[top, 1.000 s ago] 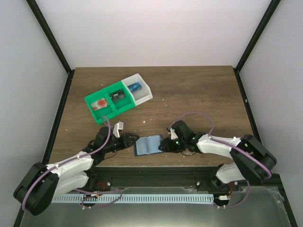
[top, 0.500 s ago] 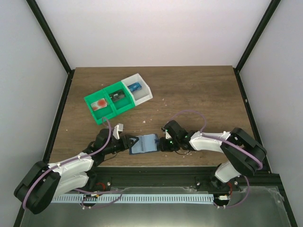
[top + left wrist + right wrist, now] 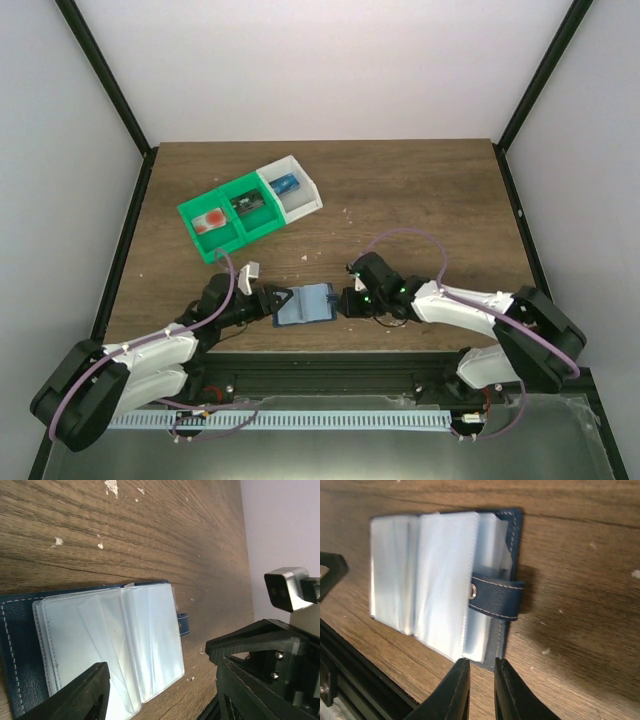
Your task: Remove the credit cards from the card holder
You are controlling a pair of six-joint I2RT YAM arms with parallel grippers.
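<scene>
Two-handed, working low over the worktop [image 3: 420,200], near its front edge: finding the card holder [image 3: 305,303] lying open and flat between both arms. Holding the left pincer [image 3: 276,300] wide apart, one finger [image 3: 82,690] sitting by the clear sleeves [image 3: 435,575]. Showing the right pincer [image 3: 481,664] nearly together at the tab-side edge, not being able to tell whether nipping the cover. Judging it light, thin, floppy, with glossy sleeves likely slipping under pads. Favouring pinning the stitched navy cover near the tab [image 3: 497,602] and pulling from an open sleeve mouth.

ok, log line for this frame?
card holder: open, flat on table | left gripper: open, at its side | right gripper: nearly shut, opposite side
</scene>
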